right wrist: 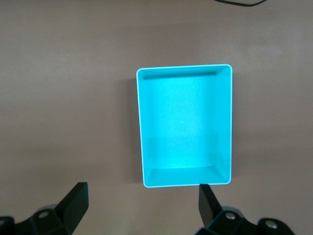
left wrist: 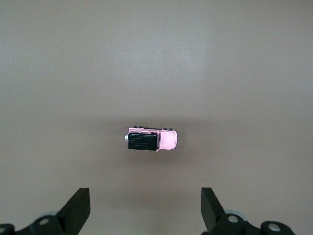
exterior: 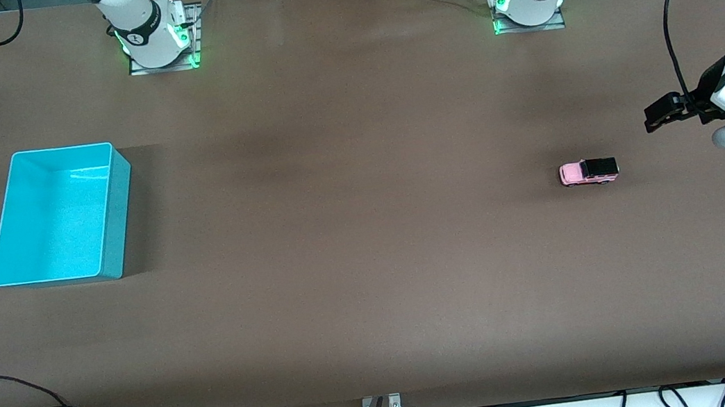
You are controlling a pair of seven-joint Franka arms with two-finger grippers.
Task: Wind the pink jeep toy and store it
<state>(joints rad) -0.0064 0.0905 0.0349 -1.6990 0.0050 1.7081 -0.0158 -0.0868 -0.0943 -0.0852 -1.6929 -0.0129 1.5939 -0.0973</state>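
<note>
- My right gripper (right wrist: 142,208) hangs above the teal bin (exterior: 4,222) at the right arm's end of the table, fingers spread wide, empty; the bin holds nothing yet.
- The pink jeep toy (exterior: 588,171) sits on bare table toward the left arm's end, untouched, neither wound nor stored.
- My left gripper (left wrist: 145,210) hovers near it, wide open, empty.

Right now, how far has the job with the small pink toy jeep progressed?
Nothing looks done yet. The small pink toy jeep with a black roof sits untouched on the table. The open left gripper hangs near it; the open right gripper waits over the empty turquoise plastic bin. Winding and storing remain.
</note>
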